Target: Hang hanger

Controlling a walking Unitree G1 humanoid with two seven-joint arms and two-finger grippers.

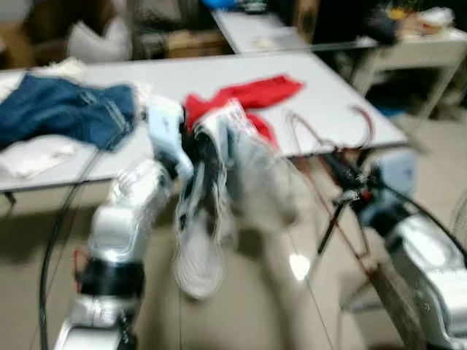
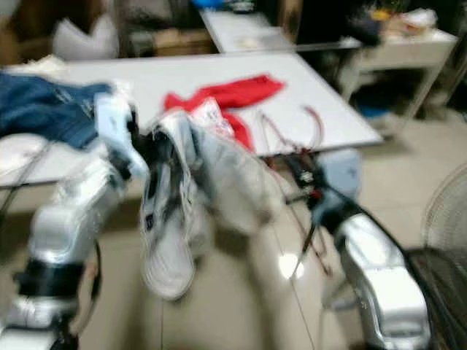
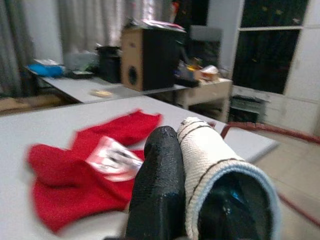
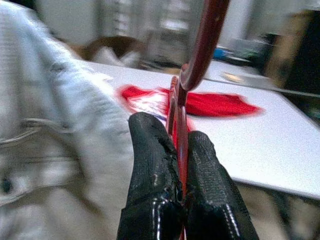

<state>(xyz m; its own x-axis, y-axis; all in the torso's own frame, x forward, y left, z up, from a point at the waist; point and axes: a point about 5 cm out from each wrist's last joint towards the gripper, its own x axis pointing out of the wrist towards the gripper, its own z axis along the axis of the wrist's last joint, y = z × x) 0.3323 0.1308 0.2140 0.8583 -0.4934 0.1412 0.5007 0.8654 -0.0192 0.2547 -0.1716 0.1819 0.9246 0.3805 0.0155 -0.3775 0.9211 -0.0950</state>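
Observation:
My left gripper (image 3: 192,200) is shut on the stitched edge of a pale grey-white garment (image 1: 219,197), which hangs down in front of the white table's (image 1: 321,87) near edge. To its right, my right gripper (image 4: 181,185) is shut on a thin dark red hanger (image 4: 202,45). The hanger's loop (image 1: 363,117) rises over the table's right corner. Garment and hanger are close together; blur hides whether they touch. Both eye views are blurred.
A red garment (image 1: 252,93) lies mid-table, blue jeans (image 1: 66,109) and a white cloth (image 1: 33,154) at the left. Further tables (image 1: 255,29) and boxes stand behind. A fan (image 2: 445,219) stands on the floor at the right.

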